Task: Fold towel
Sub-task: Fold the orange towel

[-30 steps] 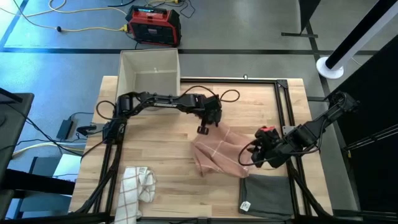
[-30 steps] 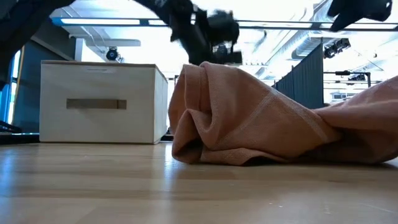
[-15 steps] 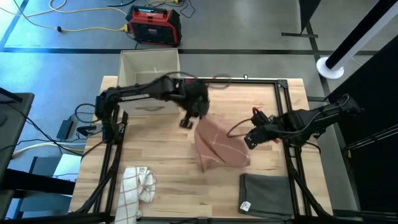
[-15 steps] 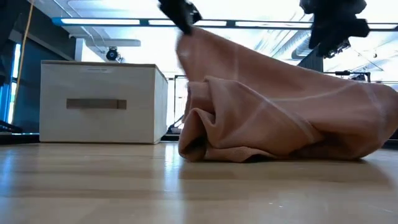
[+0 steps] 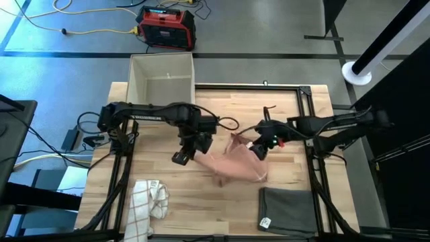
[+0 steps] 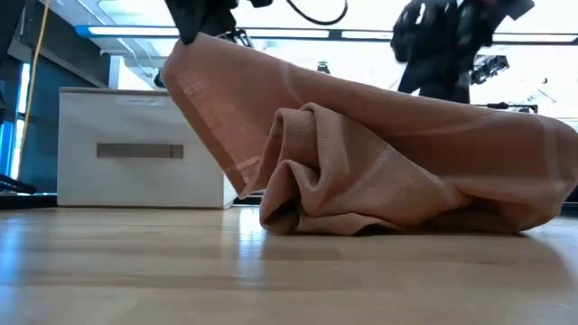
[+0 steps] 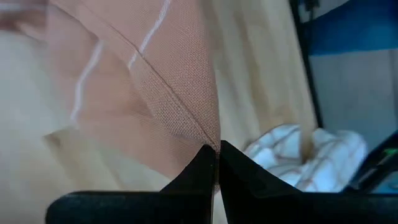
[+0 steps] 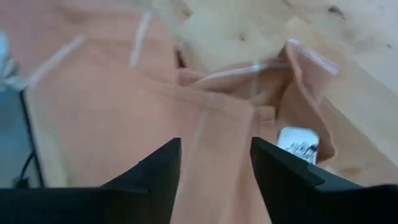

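Towels three: pink towel (image 5: 235,161), checked towel (image 5: 146,202), folded grey towel (image 5: 287,210)

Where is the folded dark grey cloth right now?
In the high view, the dark grey cloth lies flat at the table's near right corner, just below the pink towel and right of the white checked towel.

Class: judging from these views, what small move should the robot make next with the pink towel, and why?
Probably the left gripper, shut on a corner of the pink towel, should draw it outward to flatten it, since the rest lies bunched on the table beneath the open right gripper.
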Robot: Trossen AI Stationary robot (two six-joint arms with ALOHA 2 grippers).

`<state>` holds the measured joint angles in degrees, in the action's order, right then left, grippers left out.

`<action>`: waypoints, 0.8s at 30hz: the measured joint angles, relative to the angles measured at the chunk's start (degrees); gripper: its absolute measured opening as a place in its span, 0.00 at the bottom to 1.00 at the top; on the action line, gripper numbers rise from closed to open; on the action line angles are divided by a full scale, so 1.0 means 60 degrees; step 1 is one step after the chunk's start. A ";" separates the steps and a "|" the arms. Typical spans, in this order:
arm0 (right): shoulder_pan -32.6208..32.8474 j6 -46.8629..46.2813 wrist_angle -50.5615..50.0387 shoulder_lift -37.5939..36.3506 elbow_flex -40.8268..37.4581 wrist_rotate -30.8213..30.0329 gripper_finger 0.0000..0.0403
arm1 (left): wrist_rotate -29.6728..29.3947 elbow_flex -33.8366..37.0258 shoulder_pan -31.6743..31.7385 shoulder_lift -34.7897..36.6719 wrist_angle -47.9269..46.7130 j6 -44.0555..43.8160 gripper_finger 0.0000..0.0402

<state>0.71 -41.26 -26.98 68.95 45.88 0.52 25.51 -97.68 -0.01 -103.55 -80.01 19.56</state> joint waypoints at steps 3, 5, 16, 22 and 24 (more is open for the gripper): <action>-0.0223 0.0731 0.1038 0.0322 -0.0585 0.0003 0.54 | 0.0419 0.0202 0.0000 0.0043 -0.0005 -0.0215 0.00; -0.0249 0.1366 0.1875 0.0643 -0.0860 0.0022 0.59 | 0.0493 0.0259 0.0000 0.0051 -0.0036 -0.0256 0.00; -0.0236 0.1387 0.3167 0.2286 -0.0534 0.0736 0.33 | -0.0251 0.0254 0.0100 0.0575 -0.0283 -0.0696 0.00; -0.0175 0.1230 0.2667 0.2322 0.0143 0.0403 0.04 | -0.1160 0.0203 0.0201 0.1116 -0.0507 -0.0932 0.00; -0.0181 0.1646 0.1829 0.1808 0.0906 -0.0064 0.03 | -0.2166 0.0109 0.0246 0.1601 -0.0642 -0.1003 0.00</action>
<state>-0.38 -31.39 -16.01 79.80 51.31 0.14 12.52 -97.02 1.47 -93.94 -83.86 13.54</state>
